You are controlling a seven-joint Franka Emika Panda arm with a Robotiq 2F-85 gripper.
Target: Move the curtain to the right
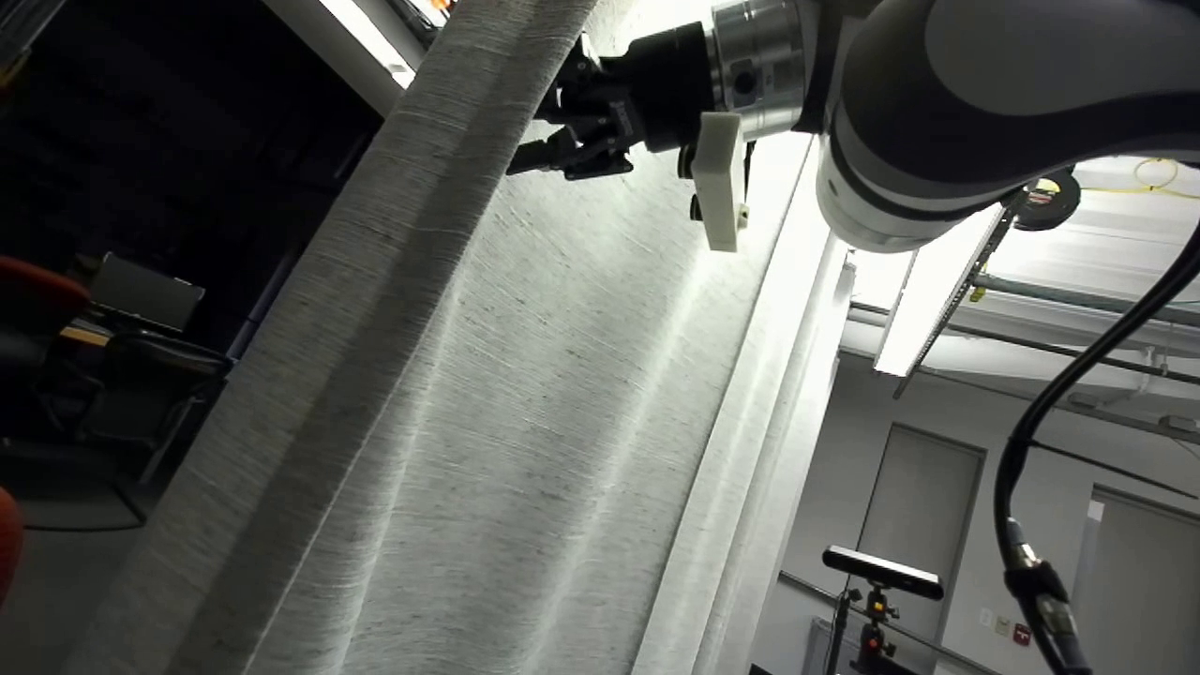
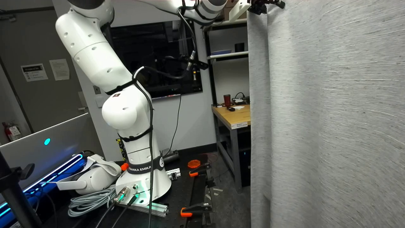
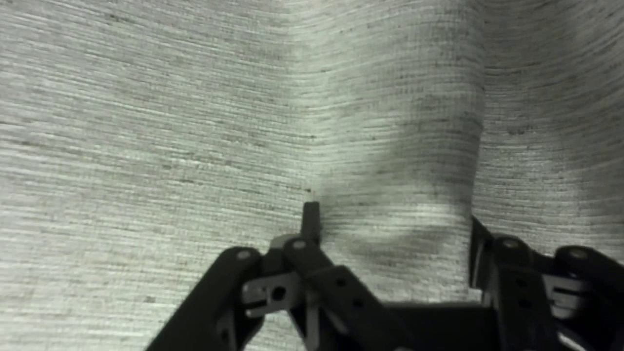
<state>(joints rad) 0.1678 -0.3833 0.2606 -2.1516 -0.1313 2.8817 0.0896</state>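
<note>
Pale walls [image 2: 193, 126] and a dark grey floor [image 2: 231, 204] surround the scene. The light grey woven curtain [image 2: 332, 126] hangs in long folds at the far end of the Franka Emika arm [image 2: 98, 60], in both exterior views, and fills the wrist view behind the gripper [image 3: 393, 229]. The fingers [image 3: 311, 222] meet the fabric well apart, one fold between them; whether they pinch that fold is unclear. The arm's base [image 2: 159, 185] stands on a black tabletop [image 2: 178, 194], beside a white VR headset [image 2: 95, 180] and a coiled grey cable [image 2: 90, 202]. Farther back, a red tumbler [image 2: 227, 99] stands on a wood-topped workbench [image 2: 229, 117].
</note>
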